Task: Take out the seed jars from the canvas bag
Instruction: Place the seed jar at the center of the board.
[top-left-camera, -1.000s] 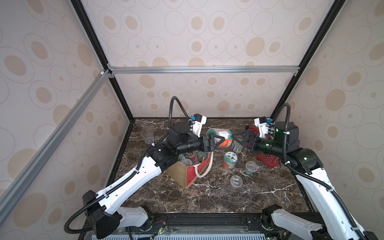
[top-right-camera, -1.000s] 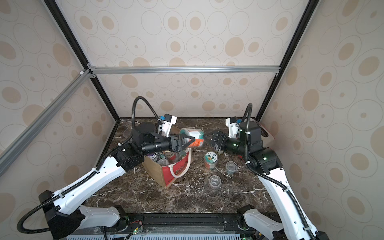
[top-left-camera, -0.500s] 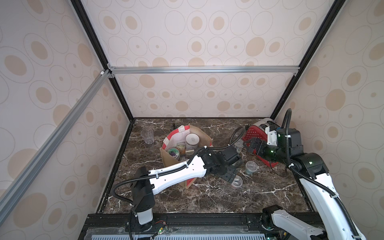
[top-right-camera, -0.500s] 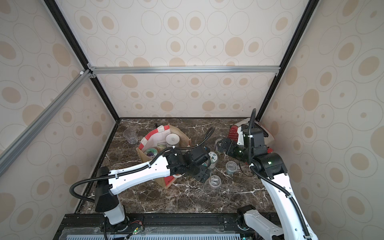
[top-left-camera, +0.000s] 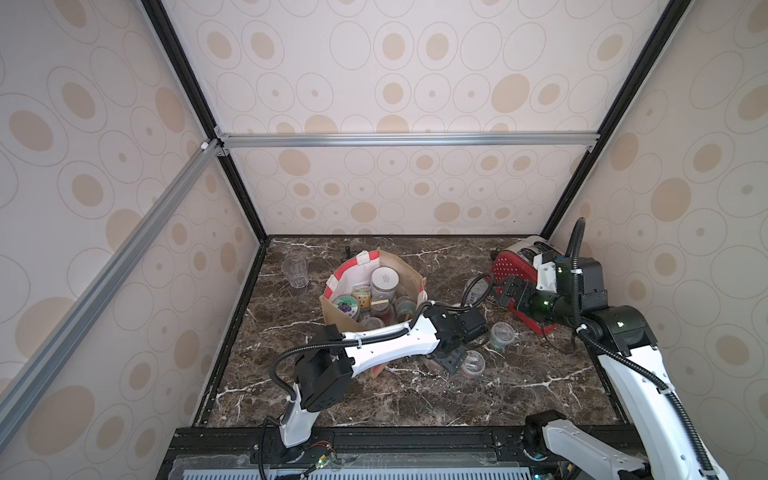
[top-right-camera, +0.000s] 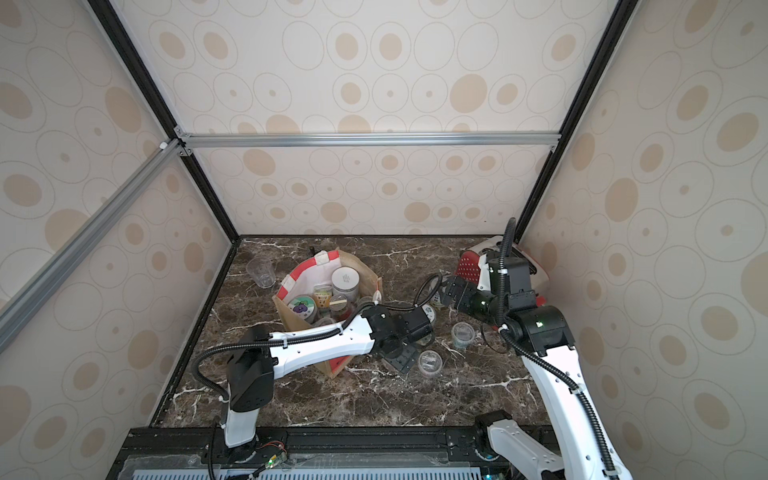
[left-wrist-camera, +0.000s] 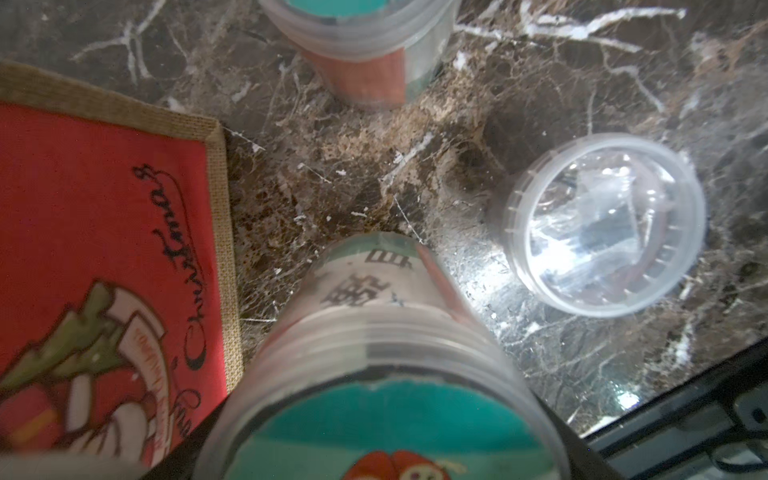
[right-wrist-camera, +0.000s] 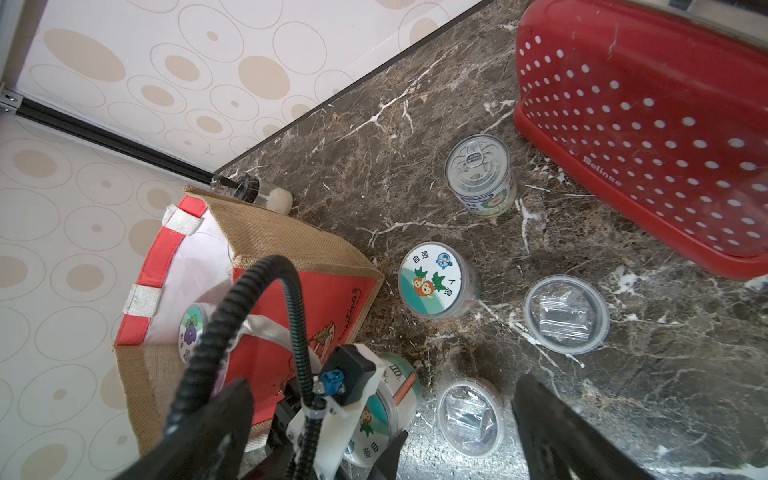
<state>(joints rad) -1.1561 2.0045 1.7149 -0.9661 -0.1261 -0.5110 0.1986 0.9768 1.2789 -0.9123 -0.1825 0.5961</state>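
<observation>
The canvas bag stands open mid-table with several seed jars inside, among them a white-lidded one and a purple-sticker one. My left gripper is low beside the bag's red side, shut on a sticker-lidded seed jar that is still a little above the table. On the table nearby are another sticker jar and two clear cups. My right gripper hovers open and empty by the toaster.
A red toaster sits at the back right, with a tin can in front of it. A black-topped shaker lies behind the bag. A clear drinking glass stands at the back left.
The left gripper has carried the sticker jar from high above the bag down toward the table right of the bag. The right arm has drawn back toward the toaster.
</observation>
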